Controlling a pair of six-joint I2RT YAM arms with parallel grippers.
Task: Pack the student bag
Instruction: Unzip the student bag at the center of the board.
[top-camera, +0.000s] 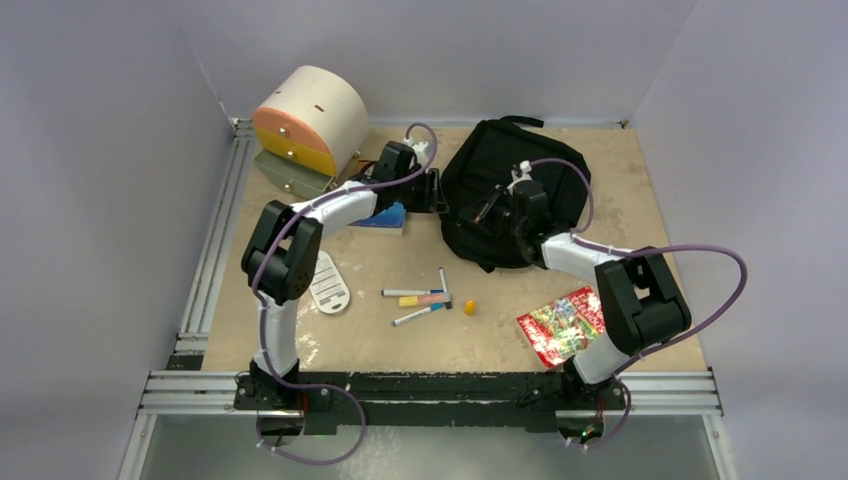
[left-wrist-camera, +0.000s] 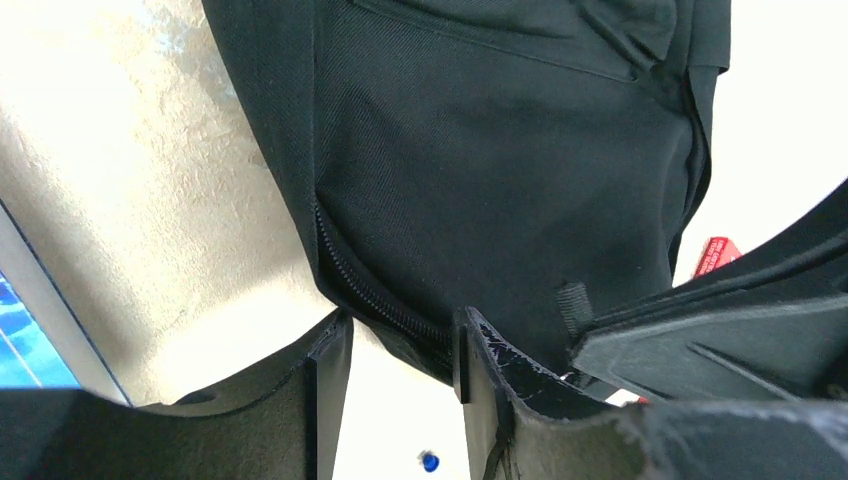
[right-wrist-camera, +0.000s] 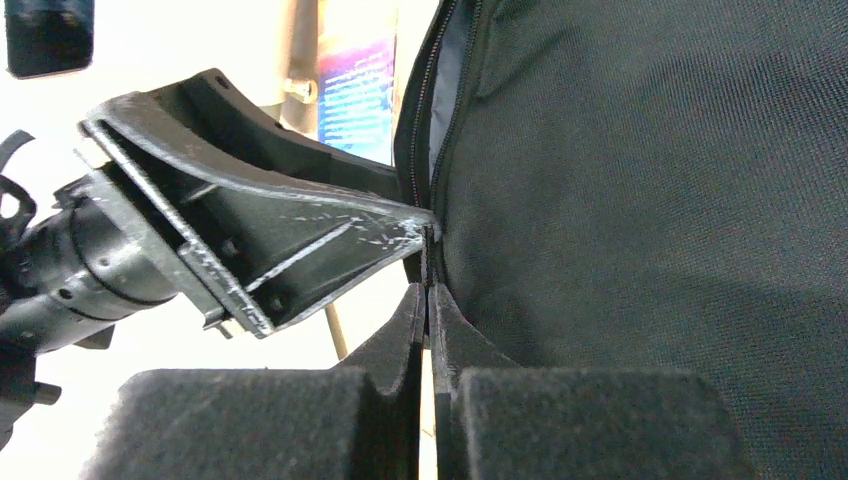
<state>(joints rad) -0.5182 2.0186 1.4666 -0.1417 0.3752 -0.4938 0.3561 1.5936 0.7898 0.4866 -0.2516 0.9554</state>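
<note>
The backpack (top-camera: 472, 165) lies far back on the surface (top-camera: 400, 345). The left tool (left-wrist-camera: 400, 335) stands open beside its zipper; the right tool (right-wrist-camera: 430, 300) is closed, apparently pinching the fabric edge.

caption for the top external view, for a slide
Left gripper and right gripper at the black backpack's left side; markers and a red booklet lie loose on the table.

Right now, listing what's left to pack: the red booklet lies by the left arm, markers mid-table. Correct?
No: the top view shows the red booklet by the right arm, not the left. The markers are mid-table.
</note>
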